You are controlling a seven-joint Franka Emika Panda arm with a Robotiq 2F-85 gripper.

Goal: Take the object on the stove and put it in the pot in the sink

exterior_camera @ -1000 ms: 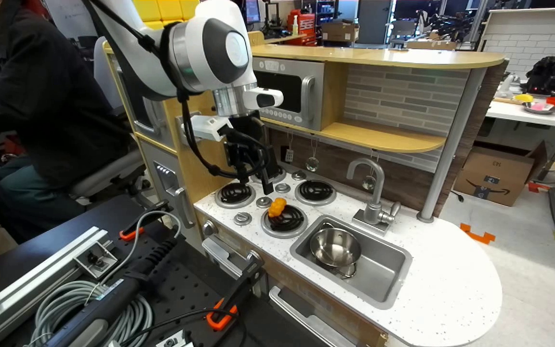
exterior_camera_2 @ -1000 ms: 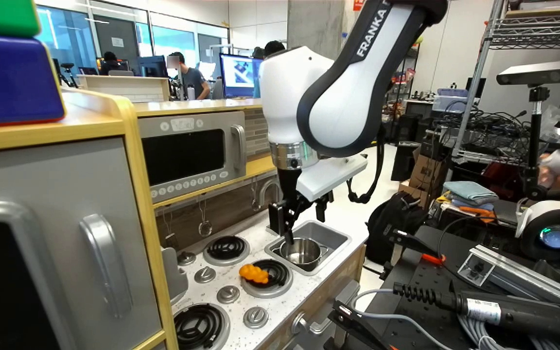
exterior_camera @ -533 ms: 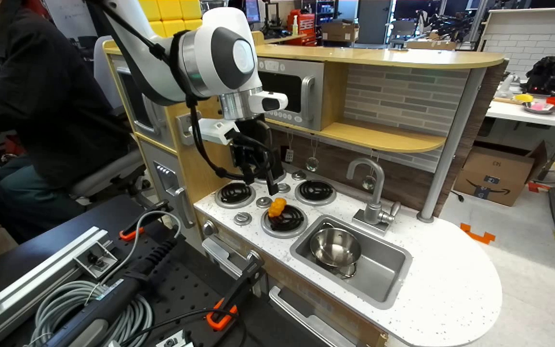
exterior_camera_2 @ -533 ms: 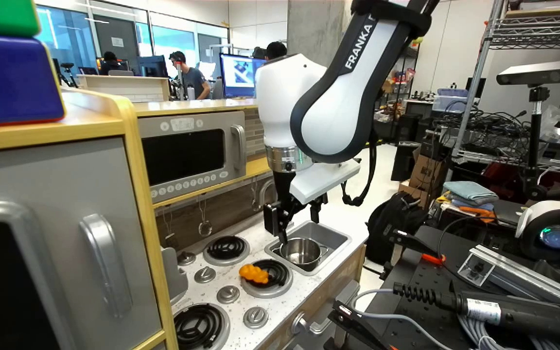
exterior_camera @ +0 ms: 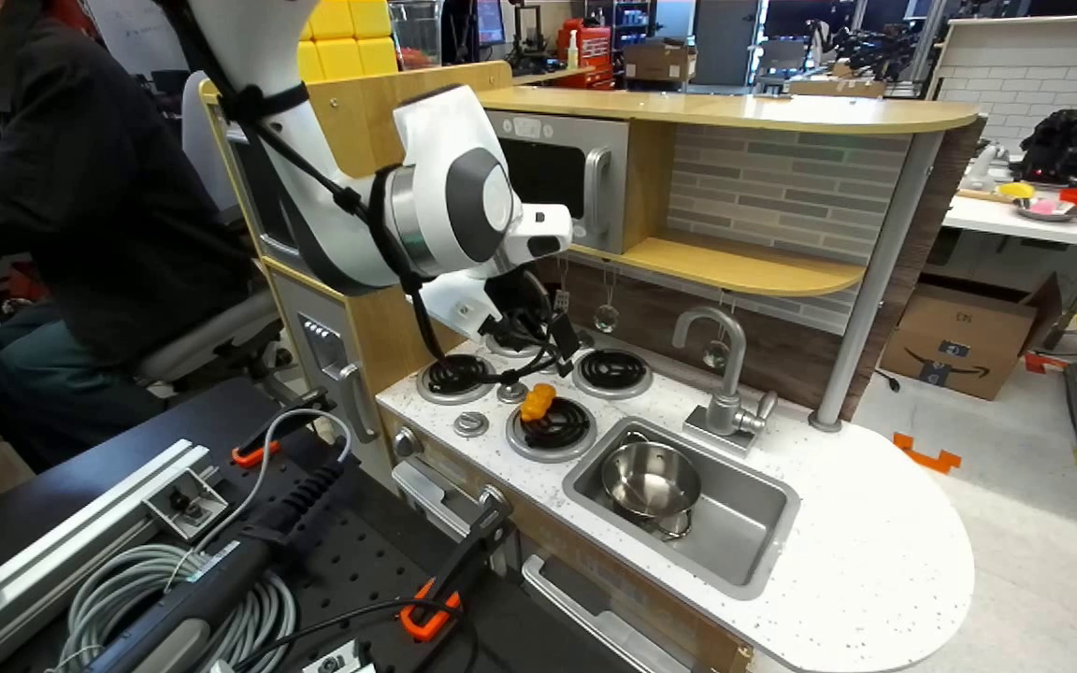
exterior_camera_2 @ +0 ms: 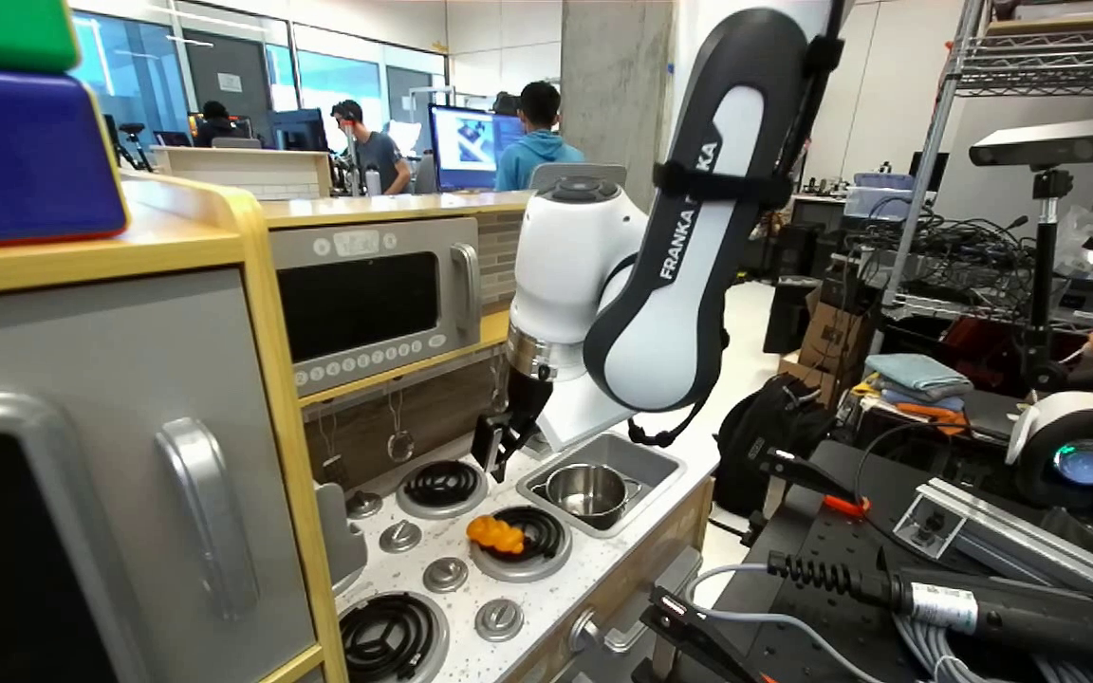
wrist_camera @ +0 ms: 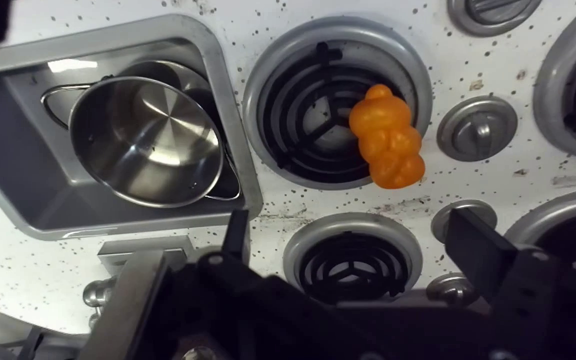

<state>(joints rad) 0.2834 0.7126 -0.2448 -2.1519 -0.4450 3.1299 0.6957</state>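
Part robotics lab, part office. In an exterior view a white robot arm [exterior_camera_2: 656, 313] lettered FRANKA hangs above a play kitchen [exterior_camera_2: 176, 351], its stove [exterior_camera_2: 442, 484] and sink [exterior_camera_2: 649, 461] at lower middle; wire shelving [exterior_camera_2: 1049, 81], a heap of cables [exterior_camera_2: 945, 251] and a camera [exterior_camera_2: 1045, 144] on a stand fill the right, while people [exterior_camera_2: 379, 156] and a lit monitor [exterior_camera_2: 466, 147] show left of centre, near the top. In an exterior view, a perforated black board [exterior_camera: 361, 558] lies at lower left.

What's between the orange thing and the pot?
From the orange thing to the pot, the wrist view shows most of the burner, a thin counter strip, then the sink rim.
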